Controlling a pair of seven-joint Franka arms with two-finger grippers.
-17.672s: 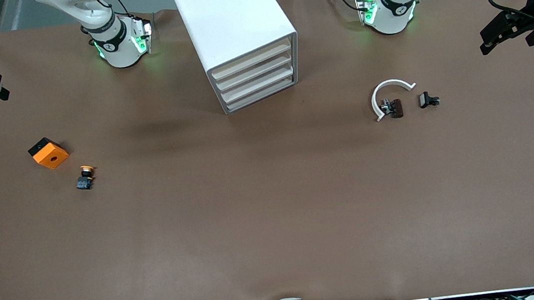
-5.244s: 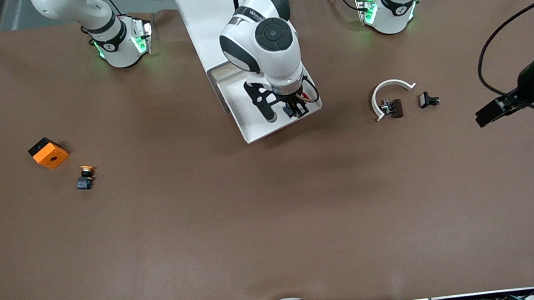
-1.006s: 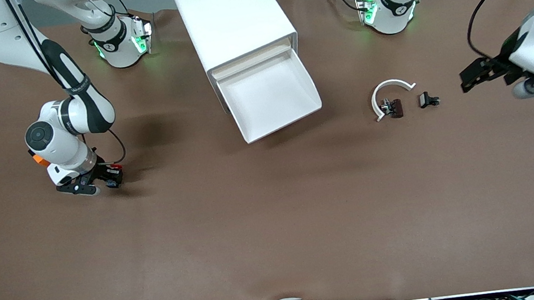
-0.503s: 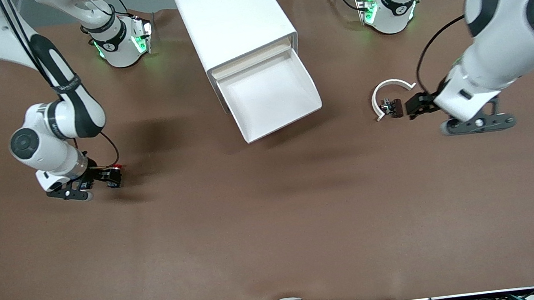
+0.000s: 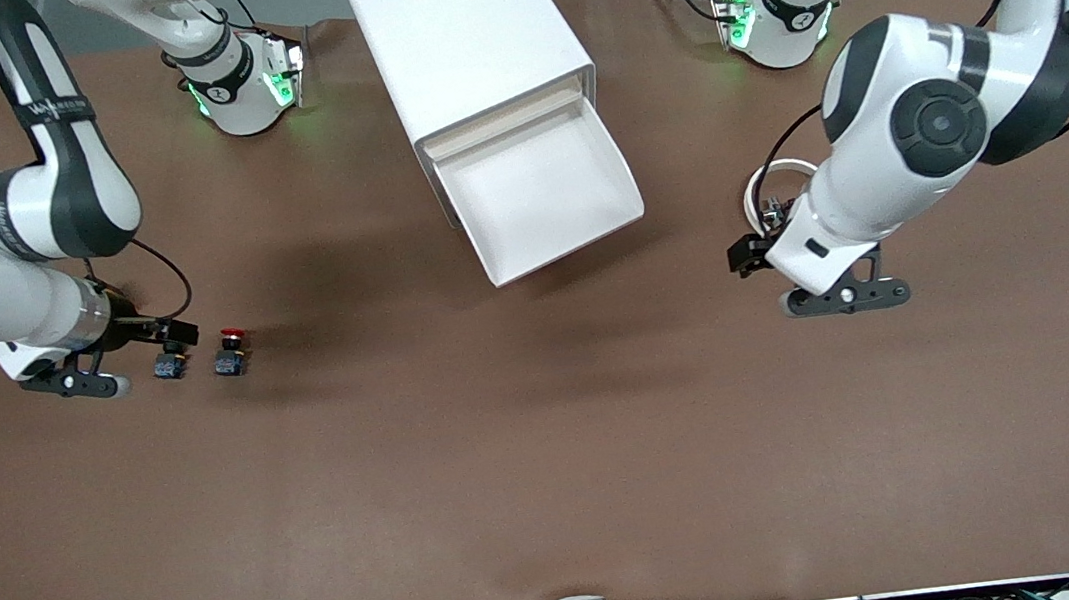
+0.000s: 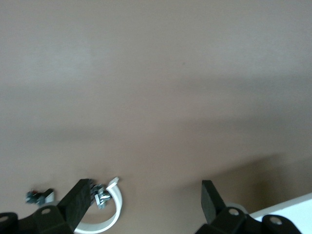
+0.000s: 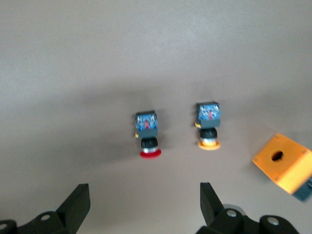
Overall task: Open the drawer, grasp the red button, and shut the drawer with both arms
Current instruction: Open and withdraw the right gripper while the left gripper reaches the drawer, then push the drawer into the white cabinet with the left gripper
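One button (image 5: 229,352) lies on its side, red cap toward the robots' bases.

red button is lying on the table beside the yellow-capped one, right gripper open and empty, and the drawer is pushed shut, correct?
Not quite: the drawer is pulled out of the cabinet, as the front view shows. The rest holds: the red button lies beside the yellow-capped button, and the right gripper is open and empty.

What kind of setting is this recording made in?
Most likely a robotics lab bench: two bolted-down arms work over a brown-covered table that holds a white cabinet with its drawer pulled out, and small parts such as a red button.
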